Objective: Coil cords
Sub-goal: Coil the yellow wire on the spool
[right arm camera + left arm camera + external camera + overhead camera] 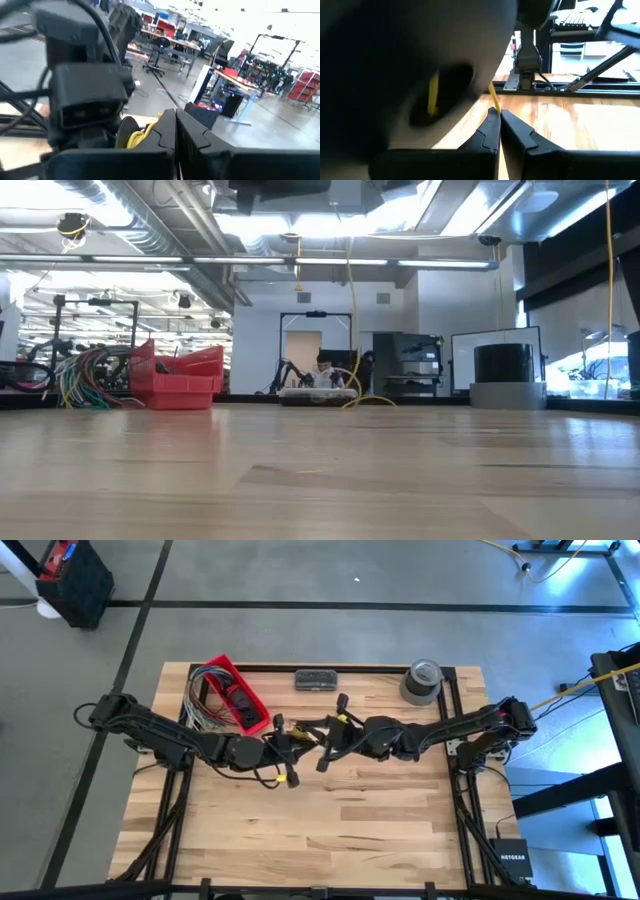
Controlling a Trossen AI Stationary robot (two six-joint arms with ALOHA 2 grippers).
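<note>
A thin yellow cord runs between my two grippers, which meet above the table's far middle. My left gripper is shut on it and also shows in the left wrist view. My right gripper is shut, with a bunch of yellow cord loops beside its fingers. In the low view my left gripper shows at the top edge and my right gripper is above the picture. There the cord hangs down and its lower loops lie on the table. My left gripper pinches the cord between its two fingertips; the cord runs up and away from them, off the table. My right gripper is shut with the cord loops against the outer side of one finger. The fingers hide whether the cord passes between them.
A red bin with multicoloured wires stands at the far left. A flat dark box lies at the far middle and a grey tape roll at the far right. The near half of the wooden table is bare.
</note>
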